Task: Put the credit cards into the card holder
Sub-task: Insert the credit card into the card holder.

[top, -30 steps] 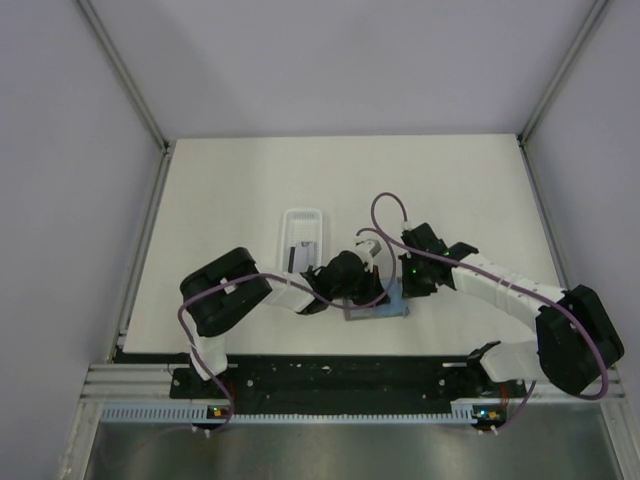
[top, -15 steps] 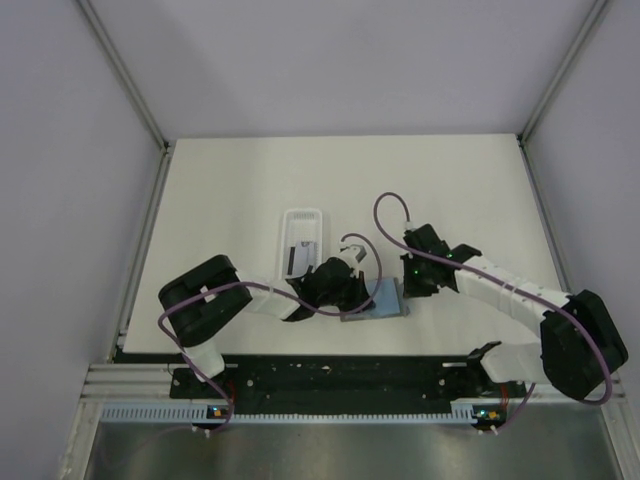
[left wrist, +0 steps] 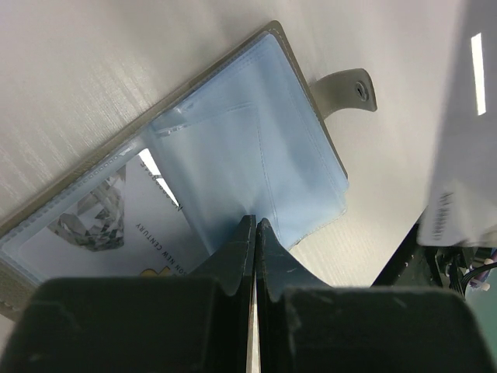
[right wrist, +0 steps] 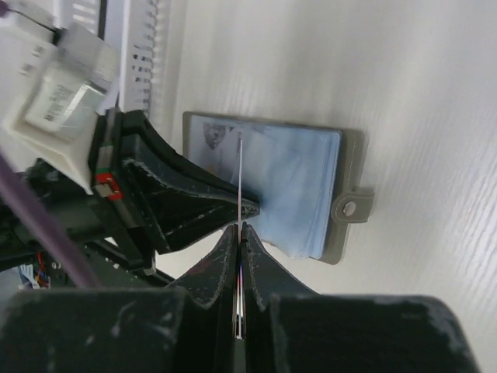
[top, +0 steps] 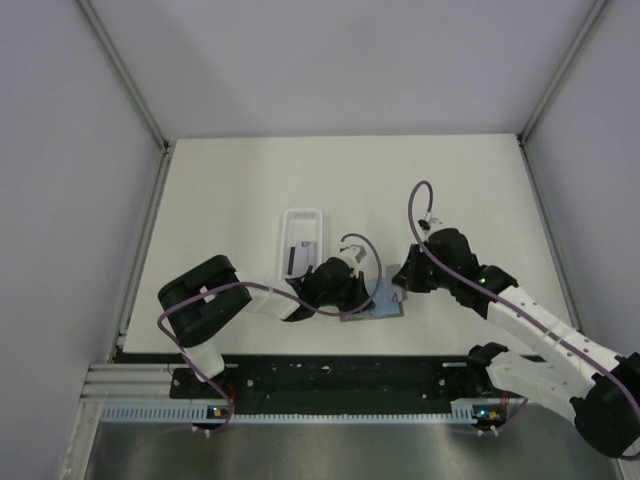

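Right wrist view: right gripper (right wrist: 240, 227) pinches credit card (right wrist: 240, 171), seen edge-on.

The place is a robot test cell in a lab. A white table (top: 240, 180) is boxed in by plain pale walls (top: 340, 60) joined by aluminium posts (top: 125, 70). Two white-and-black arms, left (top: 215, 300) and right (top: 530, 320), are bolted to a black rail (top: 350, 375) at the near edge. A slotted cable duct (top: 330, 411) runs just nearer, and purple cables (top: 410, 205) loop along the arms.
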{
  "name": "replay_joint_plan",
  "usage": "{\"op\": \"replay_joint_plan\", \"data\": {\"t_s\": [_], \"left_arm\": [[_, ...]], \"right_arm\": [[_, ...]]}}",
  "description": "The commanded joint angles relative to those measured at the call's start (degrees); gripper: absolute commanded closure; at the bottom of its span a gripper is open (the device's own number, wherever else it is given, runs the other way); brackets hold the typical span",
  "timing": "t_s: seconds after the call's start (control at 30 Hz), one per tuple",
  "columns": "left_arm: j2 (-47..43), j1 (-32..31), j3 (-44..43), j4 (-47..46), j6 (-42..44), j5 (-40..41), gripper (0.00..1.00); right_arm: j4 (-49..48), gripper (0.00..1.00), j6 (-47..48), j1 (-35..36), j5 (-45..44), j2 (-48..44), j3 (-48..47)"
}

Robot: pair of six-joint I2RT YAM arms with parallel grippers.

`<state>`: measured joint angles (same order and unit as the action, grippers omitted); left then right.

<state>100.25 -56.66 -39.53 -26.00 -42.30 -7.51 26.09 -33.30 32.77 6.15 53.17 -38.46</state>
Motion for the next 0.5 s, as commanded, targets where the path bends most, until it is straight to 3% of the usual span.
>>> {"op": "replay_joint_plan", "data": {"t_s": [0.0,0.47], "left_arm": [[-0.22,0.33,1.21,5.96,0.64,1.62,1.0],[-1.1,0.33,0.94,5.96,0.56,1.18,1.0]], "right_arm": [[-7.88,1.0,-8.0,-0.34,3.87,1.67,5.84],[-11.23,1.0,-10.65,-0.34,-0.08,9.76,10.07]]}}
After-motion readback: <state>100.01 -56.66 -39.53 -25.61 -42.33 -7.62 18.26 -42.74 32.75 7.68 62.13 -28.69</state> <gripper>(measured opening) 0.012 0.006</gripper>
